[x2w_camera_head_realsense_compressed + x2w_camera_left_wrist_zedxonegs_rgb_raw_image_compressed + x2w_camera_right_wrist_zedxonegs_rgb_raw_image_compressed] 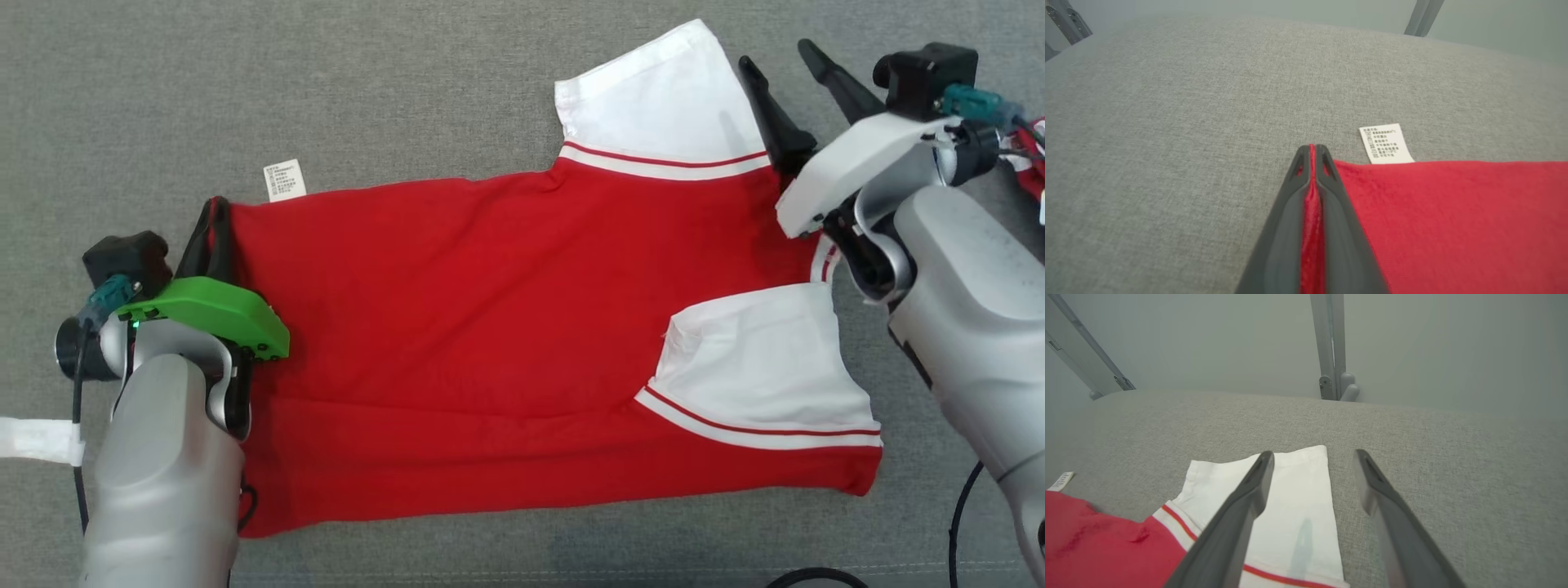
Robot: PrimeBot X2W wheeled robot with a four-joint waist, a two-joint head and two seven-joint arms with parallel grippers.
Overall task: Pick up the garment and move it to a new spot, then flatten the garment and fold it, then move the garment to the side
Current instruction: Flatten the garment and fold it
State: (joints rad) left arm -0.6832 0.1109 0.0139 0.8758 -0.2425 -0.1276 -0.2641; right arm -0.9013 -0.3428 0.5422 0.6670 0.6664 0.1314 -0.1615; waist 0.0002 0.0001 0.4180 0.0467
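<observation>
From the head view, your red shirt (pixel 490 327) lies flat on the grey desk (pixel 326 82). Left wrist view: left pincer (pixel 1311 148) clamped on its hem corner, beside the care label (pixel 1385 143). Right wrist view: right pincer (pixel 1313 453) spread wide, straddling the far white sleeve (pixel 1298 498) edge.

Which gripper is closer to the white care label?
Left. The left gripper pinches the red hem right beside the care label; the right gripper hangs open over the white sleeve at the far end.
</observation>
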